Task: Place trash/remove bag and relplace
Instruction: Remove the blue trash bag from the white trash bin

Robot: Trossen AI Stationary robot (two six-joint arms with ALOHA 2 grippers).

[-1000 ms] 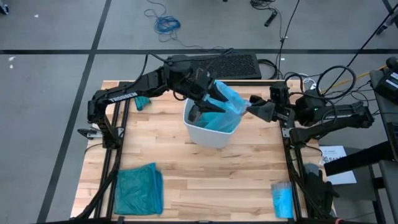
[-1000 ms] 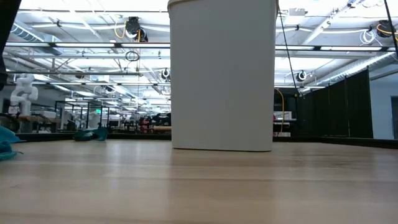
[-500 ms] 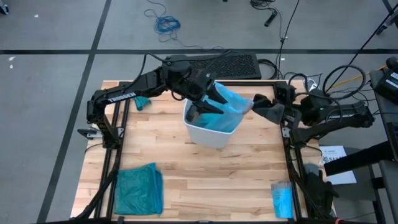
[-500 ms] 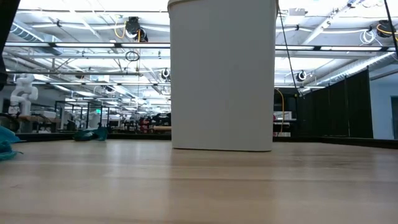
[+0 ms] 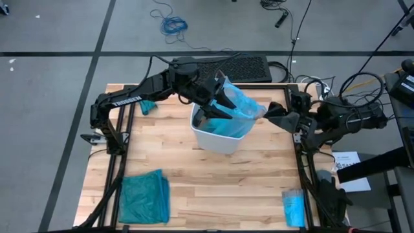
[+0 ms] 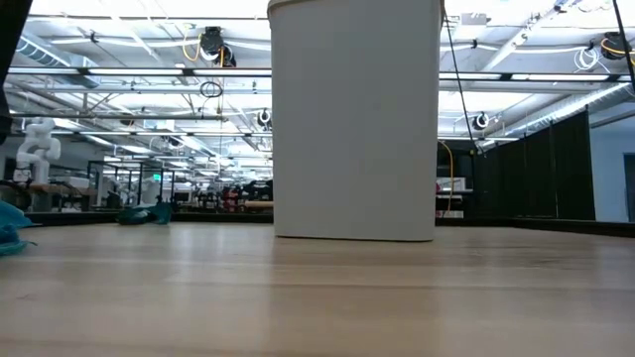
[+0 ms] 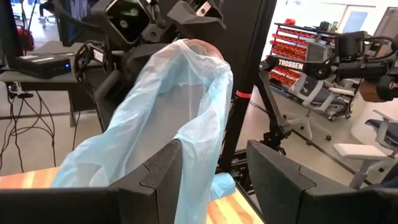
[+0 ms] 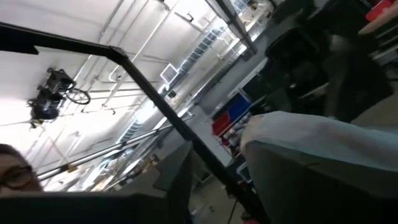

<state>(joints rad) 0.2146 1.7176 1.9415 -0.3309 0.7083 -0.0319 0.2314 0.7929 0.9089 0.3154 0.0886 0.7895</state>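
The pale blue bag (image 5: 238, 107) is bunched over the open top of the white bin (image 5: 220, 137), which stands on the wooden table; the low view shows the bin's wall (image 6: 357, 119). My left gripper (image 5: 217, 107) reaches level from the table's left over the bin, open, with the bag's film (image 7: 180, 106) draped on it. My right gripper (image 5: 269, 112) is open at the bag's right tip (image 5: 260, 110). No trash shows in any view. My left gripper carries the bag's film over one finger (image 7: 158, 177); the sheet (image 7: 194, 186) hangs down the finger's inner side, in the gap between the two fingers. The fingers come level from the table's left. The bag rises from them, held above the bin. My right gripper's fingers stand apart. A pale film (image 8: 311, 137) lies over one finger (image 8: 292, 186); it is not pinched between the two.
A darker teal-green bag (image 5: 143, 197) lies at the table's near left. A small folded blue packet (image 5: 293, 208) lies at the near right. A little teal clump (image 5: 148, 106) sits at the far left. A keyboard (image 5: 242, 68) lies beyond the far edge.
My right gripper has drawn back toward the table's right edge, away from the bin. The bag's right tip now reaches a little farther to the right than before. The rest of the bag stays over the bin.
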